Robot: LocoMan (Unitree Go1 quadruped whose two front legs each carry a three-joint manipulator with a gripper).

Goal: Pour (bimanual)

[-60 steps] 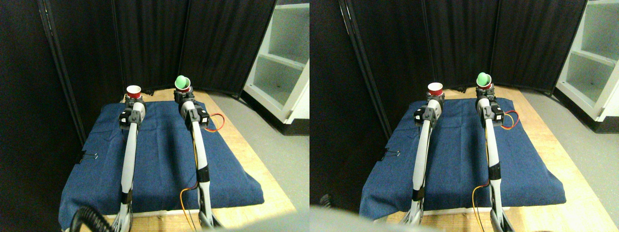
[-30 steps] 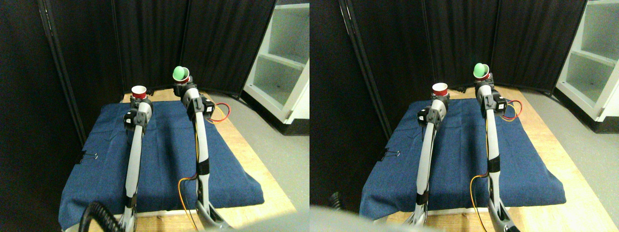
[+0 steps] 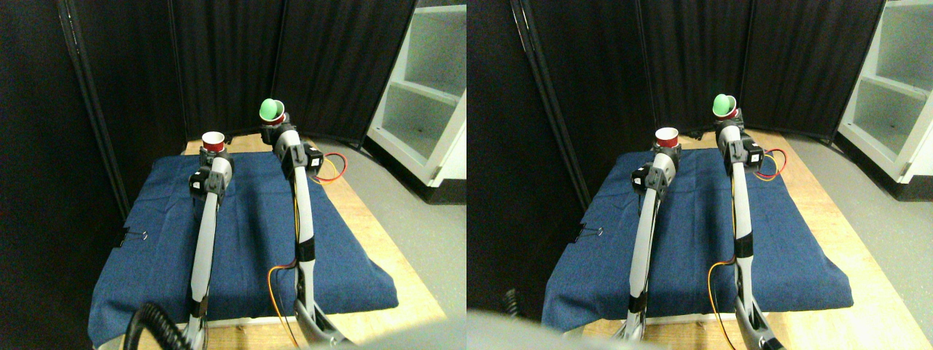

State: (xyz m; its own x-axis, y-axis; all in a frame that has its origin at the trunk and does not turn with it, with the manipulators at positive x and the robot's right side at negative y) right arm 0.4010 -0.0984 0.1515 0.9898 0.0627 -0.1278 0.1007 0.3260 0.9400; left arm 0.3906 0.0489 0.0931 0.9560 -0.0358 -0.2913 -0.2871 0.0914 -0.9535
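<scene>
We hold a red cup (image 3: 213,141) in the left tool (image 3: 212,154); the right tool (image 3: 278,131) grips a tilted cup (image 3: 274,115) carrying a green ball (image 3: 270,109). We should bring the rims close, then tip slowly.

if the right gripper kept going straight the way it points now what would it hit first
Probably the black curtain behind the table. The right gripper, holding the cup with the green ball, points up and away, and nothing else shows in that line, though depth is hard to judge.
</scene>
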